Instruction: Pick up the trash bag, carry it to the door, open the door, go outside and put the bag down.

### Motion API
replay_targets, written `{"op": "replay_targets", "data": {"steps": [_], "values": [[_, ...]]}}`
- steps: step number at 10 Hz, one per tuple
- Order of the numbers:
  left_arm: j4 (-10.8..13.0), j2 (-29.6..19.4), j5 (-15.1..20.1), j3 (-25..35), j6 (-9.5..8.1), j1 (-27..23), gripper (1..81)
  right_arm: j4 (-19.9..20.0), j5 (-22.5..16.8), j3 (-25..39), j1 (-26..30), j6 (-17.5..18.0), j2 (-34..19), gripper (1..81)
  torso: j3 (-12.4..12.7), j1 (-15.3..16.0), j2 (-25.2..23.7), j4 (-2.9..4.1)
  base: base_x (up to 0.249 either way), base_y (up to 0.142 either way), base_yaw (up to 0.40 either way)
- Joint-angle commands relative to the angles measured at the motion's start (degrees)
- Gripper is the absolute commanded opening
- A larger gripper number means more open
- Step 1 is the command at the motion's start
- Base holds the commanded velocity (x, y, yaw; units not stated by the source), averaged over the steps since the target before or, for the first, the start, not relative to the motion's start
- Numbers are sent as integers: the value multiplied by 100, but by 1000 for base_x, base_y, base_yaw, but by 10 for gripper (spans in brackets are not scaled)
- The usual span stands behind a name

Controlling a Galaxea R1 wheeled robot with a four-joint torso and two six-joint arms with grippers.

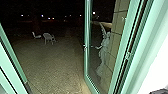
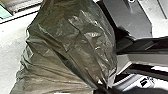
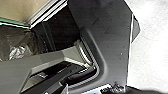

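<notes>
The glass door point(image 1: 86, 47) with its green frame stands open in the head view, swung outward on the right side of the doorway. Dark, wrinkled plastic of the trash bag point(image 2: 67, 45) looms large in the left wrist view. Its folds run together to a tight gather, where my left gripper point(image 2: 101, 88) is shut on it. Part of the shiny bag point(image 3: 18, 48) is also visible in the right wrist view, beyond the robot's own body parts. The state of my right gripper cannot be made out.
Outside, a dark paved yard point(image 1: 52, 60) stretches ahead, with pale chairs point(image 1: 48, 38) farther off to the left. Green frame point(image 1: 13, 60) borders the opening on the left. A pale, person-like figure point(image 1: 103, 53) appears in the door's glass, beside a tiled wall point(image 1: 117, 32).
</notes>
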Motion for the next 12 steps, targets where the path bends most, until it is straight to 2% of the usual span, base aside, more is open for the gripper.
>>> {"op": "replay_targets", "data": {"steps": [1, 3, 12], "values": [[4, -19, 342, 11, 45, -230, 10, -48, -331, 29, 223, -17, 31, 811, 0, 0, 0, 0, 0, -94, 0], [-5, -19, 342, 11, 45, -230, 10, -48, -330, 29, 223, -17, 31, 811, 0, 0, 0, 0, 0, -83, 0], [-5, -28, 342, 11, 37, -230, 10, -48, -322, 29, 214, -17, 31, 811, 0, 0, 0, 0, 0, 0, 0]]}}
